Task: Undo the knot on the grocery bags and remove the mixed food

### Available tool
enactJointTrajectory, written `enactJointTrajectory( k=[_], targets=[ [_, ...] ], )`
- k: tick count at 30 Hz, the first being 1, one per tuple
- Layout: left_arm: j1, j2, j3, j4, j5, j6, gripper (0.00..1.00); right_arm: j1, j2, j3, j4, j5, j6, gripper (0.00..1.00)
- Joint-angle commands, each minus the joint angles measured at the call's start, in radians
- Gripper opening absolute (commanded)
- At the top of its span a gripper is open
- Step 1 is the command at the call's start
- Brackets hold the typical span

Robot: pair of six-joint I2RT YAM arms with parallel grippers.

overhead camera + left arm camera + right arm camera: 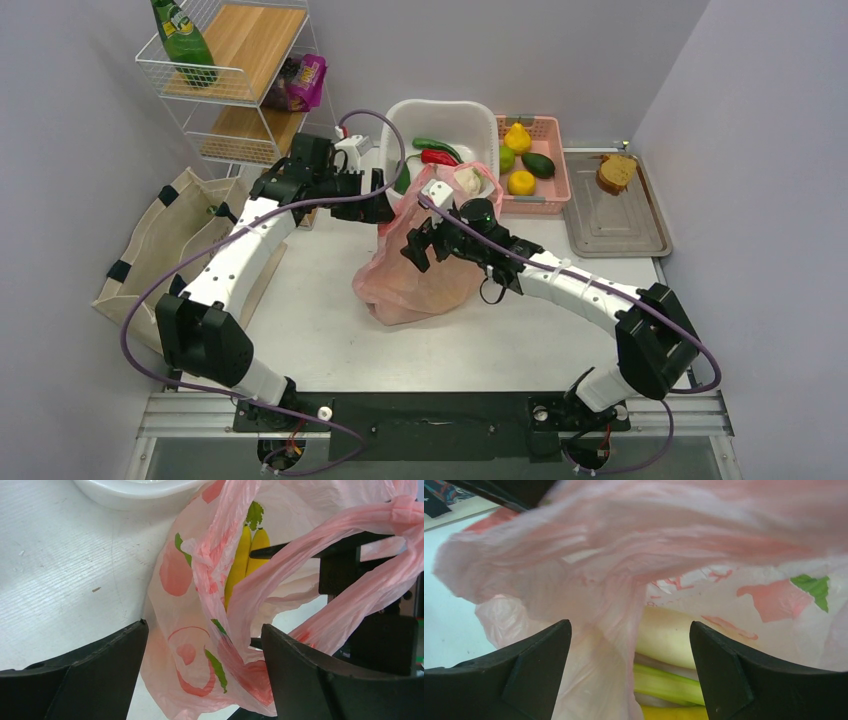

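Note:
The thin pink plastic grocery bag [415,275] stands mid-table, its mouth slack. My left gripper [385,205] is at its upper left edge, open, with loose printed film [200,665] hanging between the fingers [204,630]. My right gripper [418,245] hovers over the bag's top, open [630,625], a fold of film draped between its fingers. A twisted bunch, the knot [402,504], sits on a handle strand stretched across the right gripper's body. Inside show bananas [245,555], a white radish [669,635] and a pale-green stalk [669,682]. The beige tote [165,240] lies at the left.
A wire shelf [235,80] at the back left holds a green bottle [183,40] and a purple packet [305,80]. Behind the bag are a white basin [470,115] with vegetables, a pink basket [548,185] of fruit, and a grey tray [620,225] with bread.

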Motion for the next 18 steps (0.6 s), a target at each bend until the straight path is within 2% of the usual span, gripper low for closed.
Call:
enactJointTrajectory(
  k=[1,5,7,10,13,15,16,17,18],
  targets=[
    [-0.011,-0.035,0.000,0.044,0.047,0.015,0.83,-0.013,-0.031,-0.022,0.081,-0.038,0.035,0.85],
    [-0.023,0.004,0.023,0.009,-0.008,0.031,0.83,-0.003,0.014,-0.001,0.084,-0.099,0.053,0.87],
    [-0.023,0.022,0.031,-0.008,-0.028,0.036,0.79,0.000,0.035,0.010,0.086,-0.119,0.064,0.87],
    [-0.022,0.025,0.033,-0.011,-0.038,0.040,0.66,0.011,0.055,0.020,0.095,-0.149,0.079,0.84],
    [-0.021,0.028,0.037,-0.007,-0.031,0.045,0.55,0.023,0.081,0.038,0.112,-0.166,0.100,0.76],
    [-0.017,0.028,0.042,-0.010,-0.017,0.048,0.38,0.024,0.091,0.045,0.114,-0.169,0.110,0.58],
    [-0.016,0.027,0.043,-0.010,-0.018,0.050,0.32,0.023,0.092,0.049,0.109,-0.170,0.111,0.41],
    [-0.011,0.026,0.045,-0.011,-0.020,0.052,0.22,0.016,0.086,0.054,0.092,-0.178,0.109,0.32],
    [-0.003,0.023,0.046,-0.011,-0.022,0.054,0.16,0.010,0.079,0.055,0.067,-0.180,0.106,0.12]
  ],
)
